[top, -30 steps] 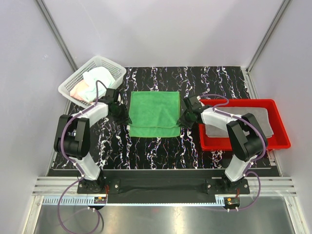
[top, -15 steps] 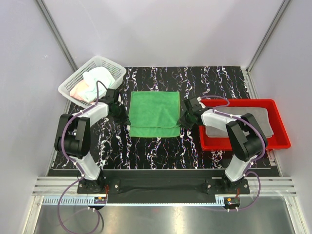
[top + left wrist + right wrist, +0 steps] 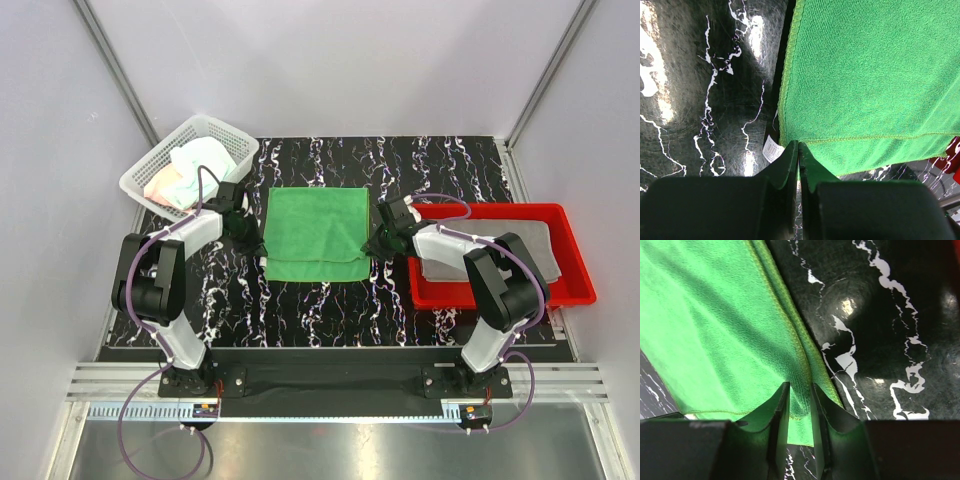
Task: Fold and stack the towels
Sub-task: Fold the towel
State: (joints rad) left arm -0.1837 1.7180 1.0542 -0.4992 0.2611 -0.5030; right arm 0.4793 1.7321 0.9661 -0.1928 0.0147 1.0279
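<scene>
A green towel [image 3: 316, 232] lies flat in the middle of the black marbled table, its near part doubled over. My left gripper [image 3: 262, 247] is at the towel's near left corner, jaws pressed together on the hem [image 3: 798, 145], with a white label [image 3: 771, 148] beside them. My right gripper [image 3: 368, 250] is at the near right edge; its jaws [image 3: 800, 390] are part open, with a raised ridge of the green towel [image 3: 715, 325] between them. A grey towel [image 3: 520, 245] lies in the red tray. A pale mint-white towel [image 3: 200, 160] and a pink one [image 3: 165, 185] sit in the basket.
The white mesh basket [image 3: 150, 170] stands at the back left, close behind my left arm. The red tray [image 3: 575, 290] sits at the right, next to my right arm. Grey walls enclose the table on three sides.
My left jaws have closed on the towel's corner. My right gripper has shifted slightly along the towel's right edge. The towel's near edge has not moved.
</scene>
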